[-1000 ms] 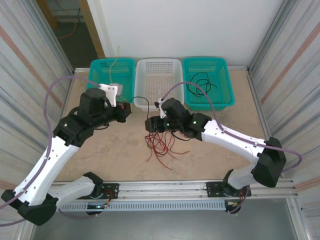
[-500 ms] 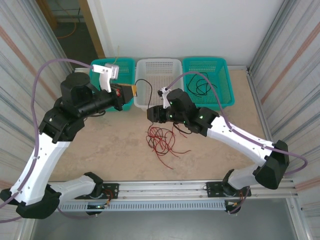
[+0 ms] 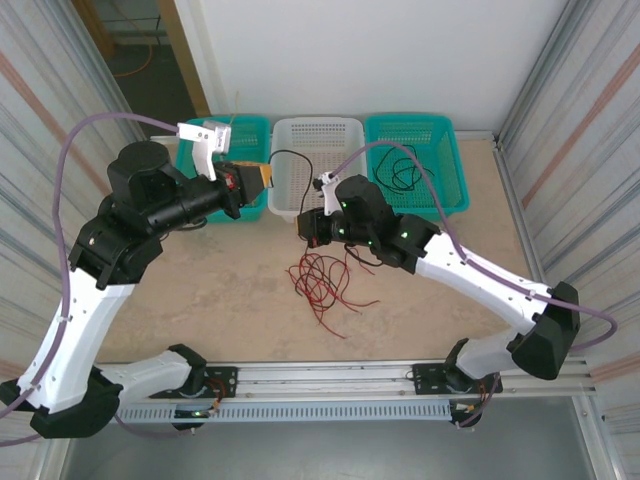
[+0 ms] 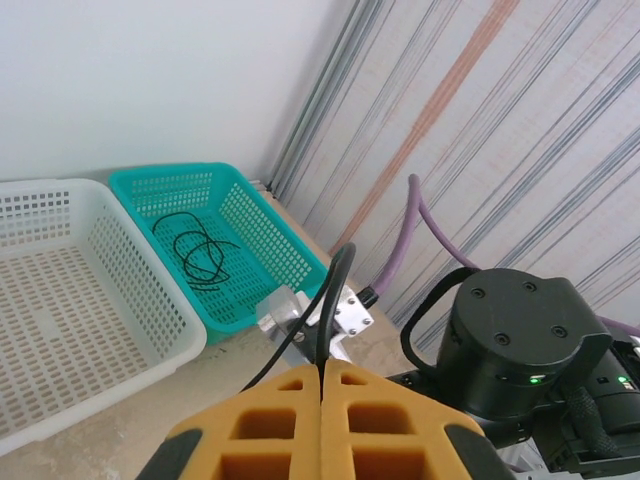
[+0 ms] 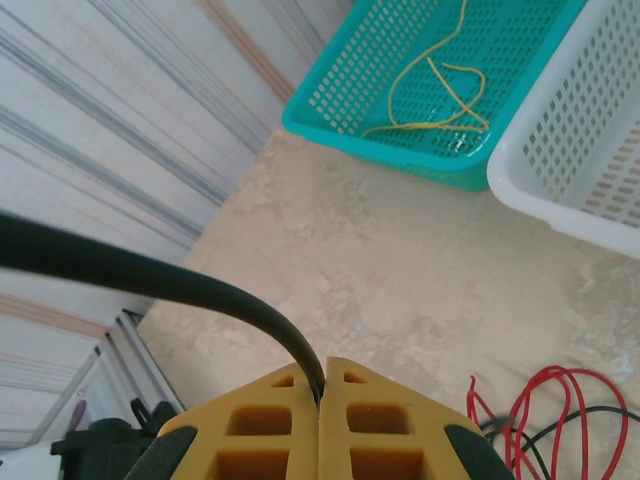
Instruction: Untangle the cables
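Left gripper (image 4: 322, 372) and right gripper (image 5: 322, 368) are both clenching one black cable (image 5: 150, 276), arching crosswise over the white basket's (image 3: 325, 160) near wall.

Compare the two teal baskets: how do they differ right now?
The left teal basket holds a pale yellow cable; the right teal basket holds a coiled black cable. In the top view the left gripper overlaps the left one, while a lavender hose crosses the right one. Both are perforated teal and flank the white basket.
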`<action>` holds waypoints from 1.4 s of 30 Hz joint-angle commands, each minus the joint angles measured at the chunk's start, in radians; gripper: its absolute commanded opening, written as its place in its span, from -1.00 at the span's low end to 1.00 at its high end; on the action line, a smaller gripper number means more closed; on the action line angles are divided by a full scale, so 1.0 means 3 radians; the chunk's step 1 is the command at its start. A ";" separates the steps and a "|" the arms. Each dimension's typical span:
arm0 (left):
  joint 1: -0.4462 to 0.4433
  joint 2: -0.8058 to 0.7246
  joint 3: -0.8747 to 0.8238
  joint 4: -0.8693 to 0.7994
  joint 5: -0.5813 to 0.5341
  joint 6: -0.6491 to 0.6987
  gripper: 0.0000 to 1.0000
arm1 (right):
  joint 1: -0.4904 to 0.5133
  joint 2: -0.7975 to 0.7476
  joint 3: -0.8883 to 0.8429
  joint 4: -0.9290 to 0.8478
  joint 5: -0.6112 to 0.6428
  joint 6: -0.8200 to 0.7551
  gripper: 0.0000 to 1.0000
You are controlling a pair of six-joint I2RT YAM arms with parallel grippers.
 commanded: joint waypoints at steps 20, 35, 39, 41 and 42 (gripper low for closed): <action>-0.0416 -0.0268 -0.1723 0.0859 -0.0299 -0.0278 0.71 | -0.0329 -0.0861 0.0174 -0.0025 0.0305 -0.0030 -1.00; -0.0707 0.0076 -0.2052 0.0886 -0.0510 -0.0507 0.52 | -0.1807 -0.0368 0.1170 -0.0950 0.0179 -0.0124 -1.00; -0.0704 0.0116 -0.2084 0.0758 -0.0561 -0.0524 0.45 | -0.2260 0.0162 0.1704 -0.1384 0.0001 -0.0050 -1.00; -0.0703 0.0106 -0.2129 0.0734 -0.0574 -0.0546 0.44 | -0.2450 0.0476 0.1920 -0.1564 -0.0106 -0.0021 -1.00; -0.0707 0.0094 -0.2152 0.0735 -0.0582 -0.0556 0.43 | -0.2514 0.0588 0.2039 -0.1613 -0.0133 -0.0008 -1.00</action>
